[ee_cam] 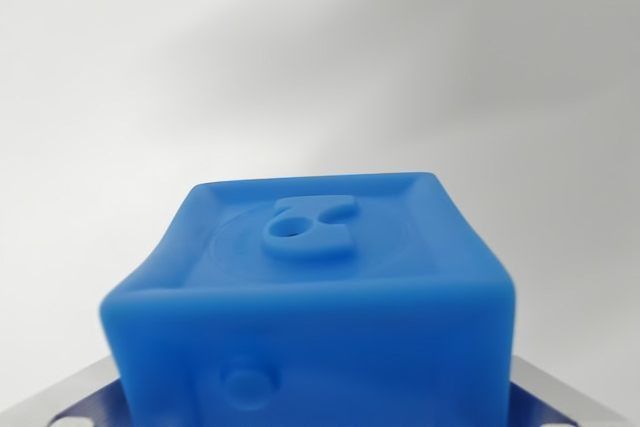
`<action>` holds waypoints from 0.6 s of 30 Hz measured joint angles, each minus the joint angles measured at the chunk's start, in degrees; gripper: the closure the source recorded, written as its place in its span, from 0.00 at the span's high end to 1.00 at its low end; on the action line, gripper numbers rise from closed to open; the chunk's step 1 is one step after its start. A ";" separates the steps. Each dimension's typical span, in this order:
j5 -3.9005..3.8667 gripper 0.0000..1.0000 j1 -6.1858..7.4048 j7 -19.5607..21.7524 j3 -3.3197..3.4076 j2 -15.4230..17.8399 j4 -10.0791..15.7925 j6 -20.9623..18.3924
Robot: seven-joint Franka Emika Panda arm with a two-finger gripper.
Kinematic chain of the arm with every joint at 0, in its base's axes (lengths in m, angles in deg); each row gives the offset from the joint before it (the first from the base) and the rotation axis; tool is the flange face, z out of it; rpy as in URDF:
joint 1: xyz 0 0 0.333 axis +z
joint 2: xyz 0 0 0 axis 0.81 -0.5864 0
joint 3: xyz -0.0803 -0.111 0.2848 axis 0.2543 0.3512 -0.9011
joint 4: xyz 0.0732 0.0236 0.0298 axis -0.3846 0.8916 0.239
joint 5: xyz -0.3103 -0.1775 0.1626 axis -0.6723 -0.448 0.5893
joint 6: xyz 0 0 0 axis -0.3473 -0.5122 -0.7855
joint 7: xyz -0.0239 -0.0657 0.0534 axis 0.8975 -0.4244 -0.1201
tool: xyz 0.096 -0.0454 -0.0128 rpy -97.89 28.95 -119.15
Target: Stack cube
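A blue soft cube (320, 277) fills the lower half of the wrist view, very close to the camera. Its top face carries a raised figure with a small hole. My gripper (315, 397) sits at the bottom edge, with the cube between its metal fingers (565, 397). One finger shows at the lower left corner and the other at the lower right. The cube's left side curves inward as if squeezed. The fingertips themselves are hidden behind the cube. No second cube is in view.
Behind the cube there is only a plain white surface (320, 57), blurred, with a soft grey shadow across the upper right.
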 joint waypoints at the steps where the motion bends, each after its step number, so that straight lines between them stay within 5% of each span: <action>1: -0.12 0.00 0.04 0.00 0.00 0.31 0.10 -0.11; 18: -1.46 0.00 2.04 -1.45 -1.07 2.98 2.94 -0.14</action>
